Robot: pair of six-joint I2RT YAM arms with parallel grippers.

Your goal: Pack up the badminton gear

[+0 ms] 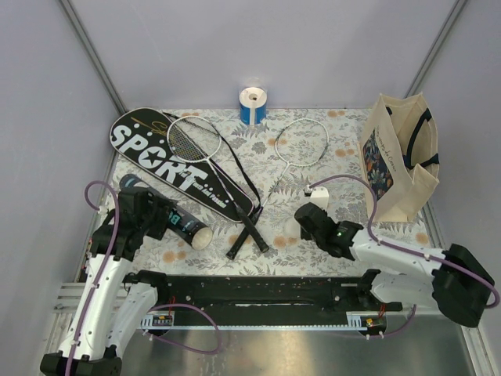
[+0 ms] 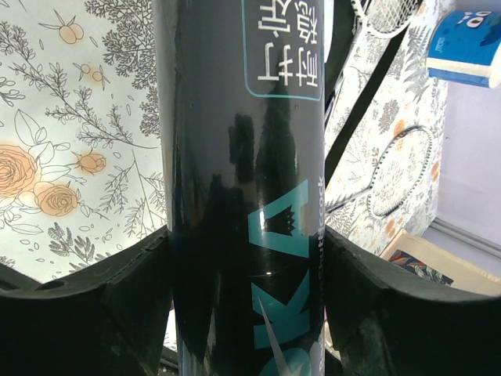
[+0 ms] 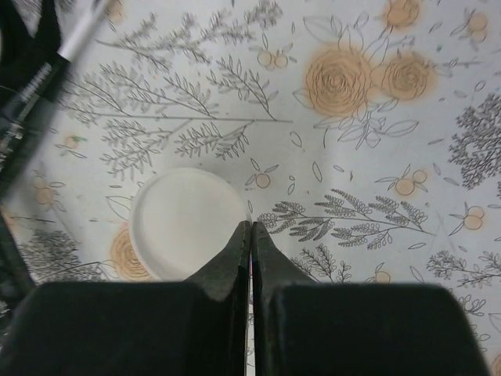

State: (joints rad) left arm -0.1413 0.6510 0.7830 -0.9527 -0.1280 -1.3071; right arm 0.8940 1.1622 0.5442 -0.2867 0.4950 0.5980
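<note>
Two rackets lie on the floral worktop (image 1: pixel 338 135). The left racket (image 1: pixel 193 139) has its head overlapping the SPORT cover (image 1: pixel 153 153), the right racket (image 1: pixel 303 142) lies on bare cloth, and their black handles cross near front centre. SPORT cover lies flat at back left, running diagonally toward the middle. Left hand (image 1: pixel 156 213) is clamped on the black tube (image 2: pixel 235 157) — the wrist view shows both fingers pressed against its sides. The tube is held well above the front-left worktop, tilted, with its white end pointing toward the handles. Right hand (image 3: pixel 250 235) is fully clenched — its tips are at the edge of a white disc (image 3: pixel 188 223), just right of the crossed handles. Cannot tell whether the tips touch the disc. Blue-and-white roll (image 1: pixel 253 106) stands at back centre, well apart from both arms. Tote bag (image 1: pixel 399 157) stands upright at the right edge, mouth open upward.
</note>
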